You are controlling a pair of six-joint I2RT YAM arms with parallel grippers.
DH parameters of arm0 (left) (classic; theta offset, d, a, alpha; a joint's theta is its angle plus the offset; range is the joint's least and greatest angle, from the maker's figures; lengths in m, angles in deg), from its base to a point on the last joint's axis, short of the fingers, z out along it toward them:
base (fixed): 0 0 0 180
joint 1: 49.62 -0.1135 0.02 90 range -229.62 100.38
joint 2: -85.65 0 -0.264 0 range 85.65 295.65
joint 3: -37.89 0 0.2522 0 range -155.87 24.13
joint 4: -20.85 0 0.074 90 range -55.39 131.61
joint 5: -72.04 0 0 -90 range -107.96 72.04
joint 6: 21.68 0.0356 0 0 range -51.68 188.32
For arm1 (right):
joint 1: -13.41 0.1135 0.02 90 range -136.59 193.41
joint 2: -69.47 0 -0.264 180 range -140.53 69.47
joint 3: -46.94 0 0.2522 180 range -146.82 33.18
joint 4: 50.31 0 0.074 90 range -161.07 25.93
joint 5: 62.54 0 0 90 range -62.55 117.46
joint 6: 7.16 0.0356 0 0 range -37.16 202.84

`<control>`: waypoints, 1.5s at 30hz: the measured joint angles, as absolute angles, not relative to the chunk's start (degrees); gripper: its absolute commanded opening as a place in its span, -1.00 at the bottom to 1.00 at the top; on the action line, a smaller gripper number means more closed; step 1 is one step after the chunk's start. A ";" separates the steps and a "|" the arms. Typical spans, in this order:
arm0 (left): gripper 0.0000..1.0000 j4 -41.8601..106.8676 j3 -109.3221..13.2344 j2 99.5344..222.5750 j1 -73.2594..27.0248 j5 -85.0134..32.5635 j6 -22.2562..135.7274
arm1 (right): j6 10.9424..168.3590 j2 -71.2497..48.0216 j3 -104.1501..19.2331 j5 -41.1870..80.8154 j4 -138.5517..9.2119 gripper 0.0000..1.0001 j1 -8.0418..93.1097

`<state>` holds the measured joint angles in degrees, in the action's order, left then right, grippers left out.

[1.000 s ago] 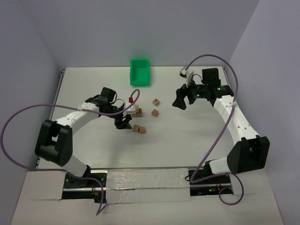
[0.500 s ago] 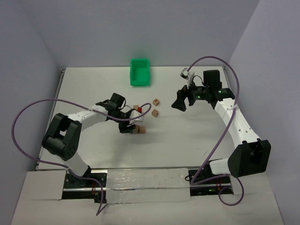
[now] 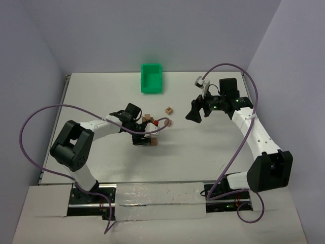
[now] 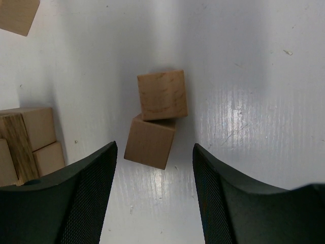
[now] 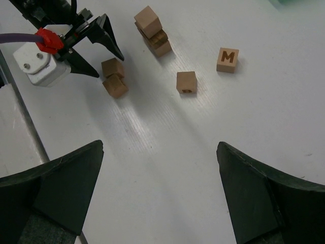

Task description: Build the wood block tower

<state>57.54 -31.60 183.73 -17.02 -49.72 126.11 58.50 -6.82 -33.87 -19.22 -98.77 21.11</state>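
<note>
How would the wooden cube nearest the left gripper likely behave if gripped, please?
The cube looks rigid and flat-faced, so it probably won't roll or squash. It sits skewed to the fingers, so it may twist as they close. It touches a second cube, which would likely get nudged.

The table is white with a faint sheen, and the bin at its far edge is bright green. The wood blocks are light tan with fine speckled grain. One bears a dark brown M, another has a dark mark on its side, and the tower has one block with darker brown stripes. The left gripper and the right gripper are black, with a fine mesh pattern on the fingers. The cable is purple with a red plug. The arms are white with black joints.
</note>
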 measured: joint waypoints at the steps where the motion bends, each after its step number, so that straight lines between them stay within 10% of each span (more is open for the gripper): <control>1: 0.29 57.49 -31.62 183.83 -16.96 -49.67 126.19 | 58.50 -6.82 -33.85 -19.22 -98.75 0.99 21.11; 14: -0.43 57.63 -32.87 185.24 -16.65 -49.56 127.45 | 57.91 -6.82 -33.83 -20.05 -98.73 0.99 21.11; 19: -0.98 58.80 -32.84 183.26 -16.65 -49.58 125.58 | 57.89 -6.82 -33.76 -20.16 -98.71 0.99 21.13; 45: -0.73 71.31 -52.94 181.01 -24.01 -47.72 114.31 | 57.25 -8.68 -31.83 -18.00 -98.02 0.99 21.13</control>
